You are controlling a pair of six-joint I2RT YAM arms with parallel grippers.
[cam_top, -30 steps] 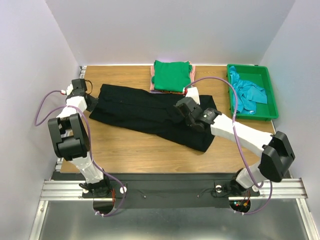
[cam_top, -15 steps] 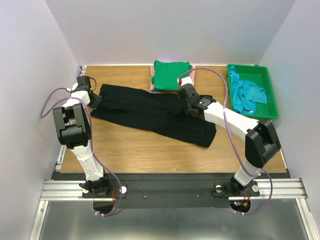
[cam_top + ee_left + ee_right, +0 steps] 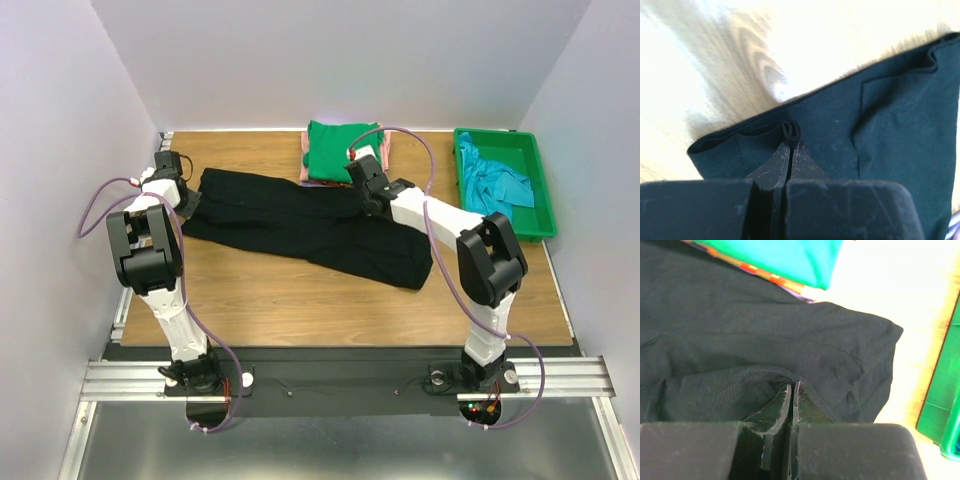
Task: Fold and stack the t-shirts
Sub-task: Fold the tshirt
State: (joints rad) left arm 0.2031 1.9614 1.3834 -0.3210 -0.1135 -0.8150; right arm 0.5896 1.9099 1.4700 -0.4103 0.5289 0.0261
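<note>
Two pinches. My left gripper (image 3: 791,144) is squeezed shut on a little fold at the edge of the black t-shirt (image 3: 890,125), and the cloth spreads to its right. My right gripper (image 3: 791,386) is squeezed shut on the same shirt, with the green t-shirt (image 3: 785,257) just ahead.

Right gripper (image 3: 791,385) pinched tight on a raised ridge of black t-shirt (image 3: 740,325); folded green t-shirt (image 3: 785,257) beyond; green tray (image 3: 940,405) at right edge.
</note>
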